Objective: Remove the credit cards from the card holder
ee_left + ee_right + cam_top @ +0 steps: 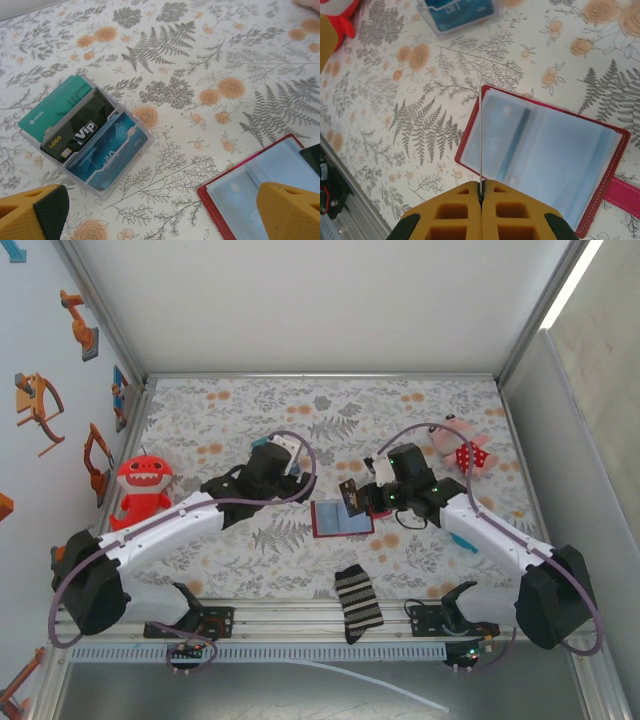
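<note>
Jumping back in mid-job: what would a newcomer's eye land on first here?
The open red wallet at mid-table stands out first, with the right end effector shut on a thin card held edge-on over it. Near it lies a clear box of teal, black and blue cards, and a red plush sits at far left.

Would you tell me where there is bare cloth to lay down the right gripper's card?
Bare: the far strip of table beyond the pink plush, and the near patch left of the striped sock. Crowded: the middle, with card holder, clear card box and the right gripper holding its card.
</note>
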`<action>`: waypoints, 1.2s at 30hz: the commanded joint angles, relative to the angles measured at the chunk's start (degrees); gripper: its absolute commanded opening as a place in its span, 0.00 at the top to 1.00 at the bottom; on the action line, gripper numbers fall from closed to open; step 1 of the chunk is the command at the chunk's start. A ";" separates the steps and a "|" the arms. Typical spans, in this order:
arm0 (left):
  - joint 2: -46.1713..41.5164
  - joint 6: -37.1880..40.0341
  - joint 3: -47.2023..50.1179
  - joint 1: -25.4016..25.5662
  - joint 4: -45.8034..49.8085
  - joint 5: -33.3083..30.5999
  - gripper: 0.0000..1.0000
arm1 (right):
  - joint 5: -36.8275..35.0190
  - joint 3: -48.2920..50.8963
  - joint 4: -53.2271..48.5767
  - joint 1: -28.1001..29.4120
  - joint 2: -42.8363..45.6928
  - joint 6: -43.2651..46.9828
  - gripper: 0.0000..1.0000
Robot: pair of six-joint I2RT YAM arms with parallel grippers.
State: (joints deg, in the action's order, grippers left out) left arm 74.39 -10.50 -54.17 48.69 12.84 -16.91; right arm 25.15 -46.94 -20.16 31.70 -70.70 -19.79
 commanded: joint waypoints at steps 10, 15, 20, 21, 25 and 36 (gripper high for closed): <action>-9.62 16.00 2.51 -4.85 -2.03 30.88 0.03 | 10.15 -11.34 -11.20 5.61 -2.01 21.85 1.00; -9.25 19.60 0.50 -4.95 2.78 36.90 0.03 | 11.08 -14.80 -16.37 7.51 -3.33 27.55 1.00; -7.87 21.98 -1.03 -5.16 6.15 42.89 0.04 | 11.32 -17.38 -20.89 8.90 -4.84 32.01 1.00; -7.48 22.44 -1.38 -5.10 6.80 43.86 0.06 | 11.41 -17.89 -21.36 8.99 -5.05 32.59 1.00; -5.41 23.68 -3.02 -5.23 9.34 47.33 0.40 | 11.77 -19.10 -22.63 9.08 -5.98 34.26 1.00; -3.93 25.19 -2.54 -5.44 9.57 50.84 0.52 | 13.56 -21.06 -24.35 9.08 -7.44 37.74 1.00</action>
State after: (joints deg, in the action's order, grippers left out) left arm 69.82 12.56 -55.51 43.66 21.10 30.55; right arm 36.69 -66.08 -42.92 40.38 -77.65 15.57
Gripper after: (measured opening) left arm 0.489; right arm 0.038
